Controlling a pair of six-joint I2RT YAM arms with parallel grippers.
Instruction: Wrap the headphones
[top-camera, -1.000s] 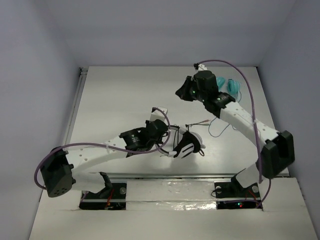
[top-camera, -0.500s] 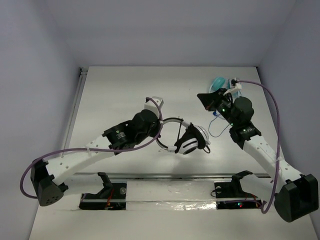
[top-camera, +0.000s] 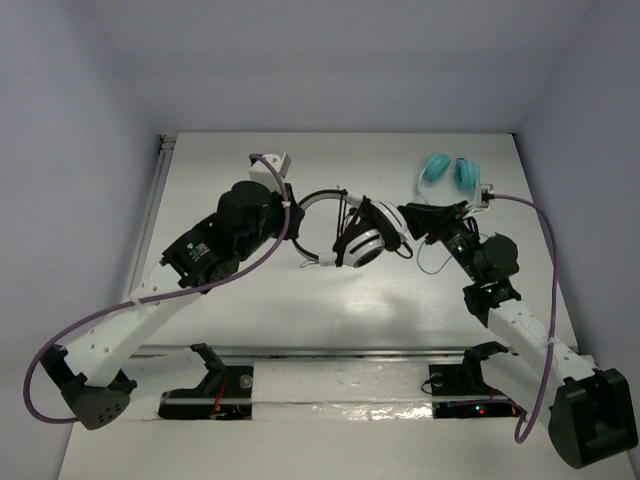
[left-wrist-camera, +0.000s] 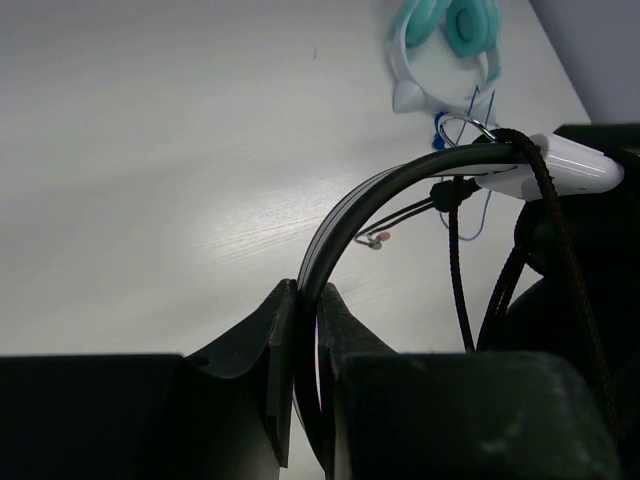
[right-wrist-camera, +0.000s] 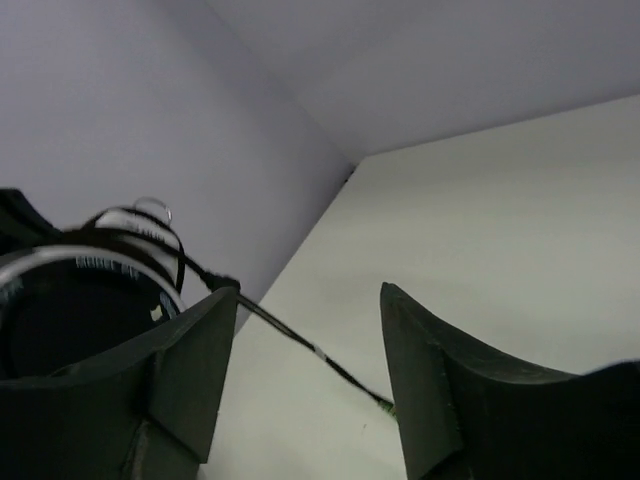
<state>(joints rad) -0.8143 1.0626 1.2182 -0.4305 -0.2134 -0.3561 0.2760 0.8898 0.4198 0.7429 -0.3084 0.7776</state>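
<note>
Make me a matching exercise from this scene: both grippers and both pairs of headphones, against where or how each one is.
1 left gripper
2 right gripper
3 black-and-white headphones
4 teal headphones

A lying on the table, far right
B open
C gripped by the headband
D shut on that headband

Pairs: 1-D, 2-B, 3-C, 4-A

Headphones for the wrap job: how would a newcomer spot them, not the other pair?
Above the white table, look near the middle. The headphones are there, their thin black headband pinched in the left gripper. Their cups are white-shelled with black pads, unlike the teal headphones lying further back on the right.
</note>
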